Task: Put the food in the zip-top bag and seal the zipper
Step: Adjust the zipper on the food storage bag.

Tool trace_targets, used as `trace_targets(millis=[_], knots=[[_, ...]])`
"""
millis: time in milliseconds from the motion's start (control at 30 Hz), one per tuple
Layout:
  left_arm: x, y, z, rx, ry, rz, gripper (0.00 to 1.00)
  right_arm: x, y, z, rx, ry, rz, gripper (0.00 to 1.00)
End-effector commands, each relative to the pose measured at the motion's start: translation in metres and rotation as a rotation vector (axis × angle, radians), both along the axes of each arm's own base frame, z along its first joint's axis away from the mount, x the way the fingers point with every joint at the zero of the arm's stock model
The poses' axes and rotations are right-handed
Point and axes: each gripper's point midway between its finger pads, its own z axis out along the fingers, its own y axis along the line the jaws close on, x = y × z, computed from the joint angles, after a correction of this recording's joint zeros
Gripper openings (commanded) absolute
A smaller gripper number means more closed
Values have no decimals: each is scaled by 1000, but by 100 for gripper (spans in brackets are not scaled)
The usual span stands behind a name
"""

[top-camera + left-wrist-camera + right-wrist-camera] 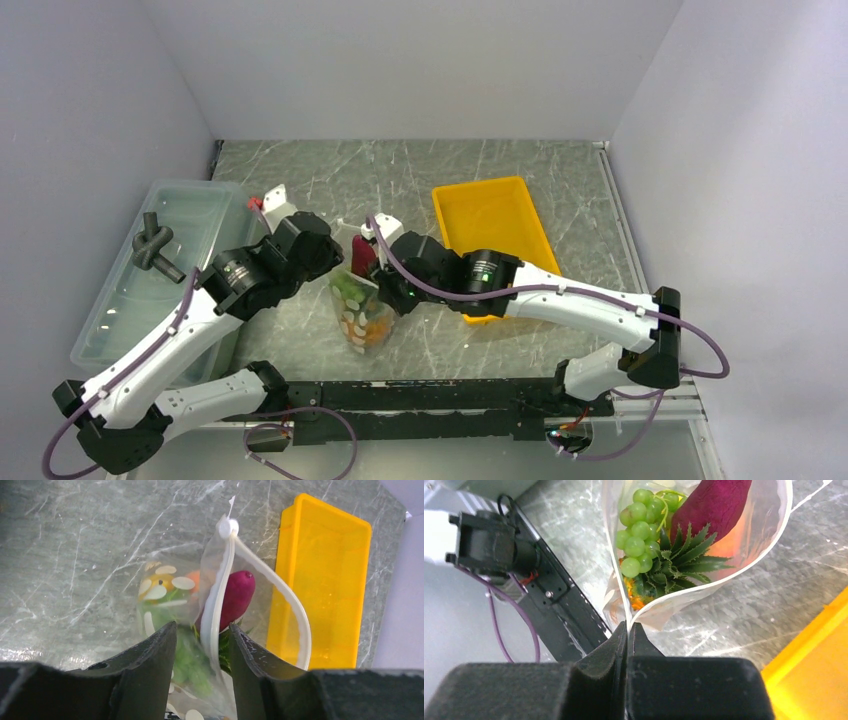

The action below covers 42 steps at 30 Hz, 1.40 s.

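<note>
The zip-top bag stands on the table between my two grippers, mouth up and gaping. Inside it lies the food: green grapes, a dark red-purple piece, and a pineapple with a spiky green crown. My right gripper is shut on one end of the zipper, where the two strips meet. My left gripper is open at the bag's other side. One whitish zipper strip runs between its fingers, and the other bows out beyond them.
A yellow tray sits just right of the bag, behind my right arm. A translucent bin with a dark knotted object on it stands at the left. The black base rail runs along the near edge.
</note>
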Motion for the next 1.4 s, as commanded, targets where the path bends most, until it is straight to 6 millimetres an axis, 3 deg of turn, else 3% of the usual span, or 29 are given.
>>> trace_targets(millis=[0,100,300,400,500,667,867,1233,1367], knots=[[7,4,31,-2,-94,-10,50,-5,-16,31,10,-79,80,0],[6,4,39,4,-119,-37,55,-7,-23,39,10,-100,100,0],[3,-16,58,-21,-181,-195,64,-9,-32,56,38,-126,101,0],[3,-18,61,7,-176,-222,76,-12,-36,64,53,-138,124,0],[5,-18,59,56,-152,-241,79,-15,-42,71,63,-158,147,0],[6,-25,57,128,-160,-335,80,-18,-54,85,72,-223,194,0],[-3,-29,71,158,-265,-486,81,-23,-69,107,113,-342,270,0],[-50,-26,94,147,-475,-746,77,-25,-77,115,83,-484,389,0],[-63,-23,91,147,-505,-797,73,-25,-77,118,80,-502,415,0]])
